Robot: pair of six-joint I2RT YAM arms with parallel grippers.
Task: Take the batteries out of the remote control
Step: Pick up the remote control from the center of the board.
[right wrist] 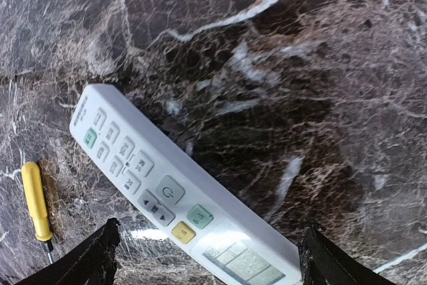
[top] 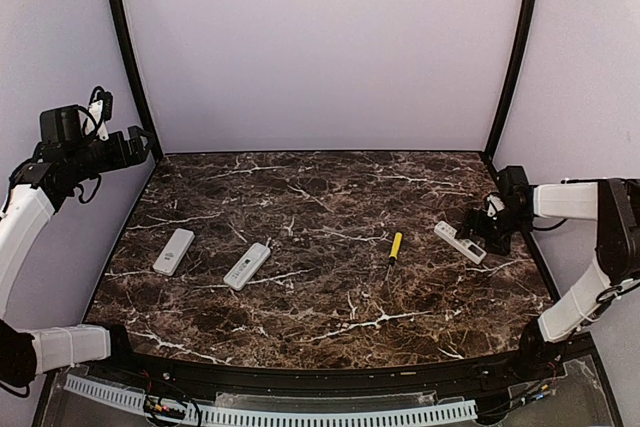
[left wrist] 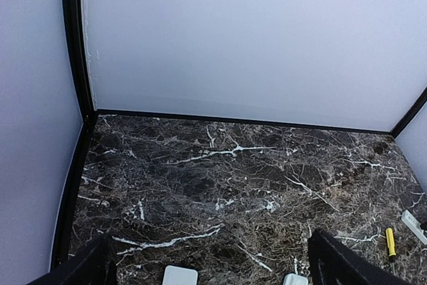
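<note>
Dark marble table (top: 320, 197), white walls. Remote control (right wrist: 167, 191) lies flat near the right edge, buttons up, long axis diagonal (top view: upper-left to lower-right). Its small-key end points away from the right gripper (right wrist: 210, 231), whose fingers are spread wide with the remote's near end between them. Only the top view shows two other remotes (top: 174, 251) (top: 247, 266) in full at the left. Left gripper (left wrist: 212, 238) is raised, spread and holding nothing. Yellow screwdriver (top: 395, 247) lies near.

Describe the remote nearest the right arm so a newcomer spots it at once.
On the marble table, go to the right edge, where the right gripper is, jaws open. The white remote lies beside it, buttons up, right of the yellow screwdriver. The left remote and middle remote lie far across the table.
</note>
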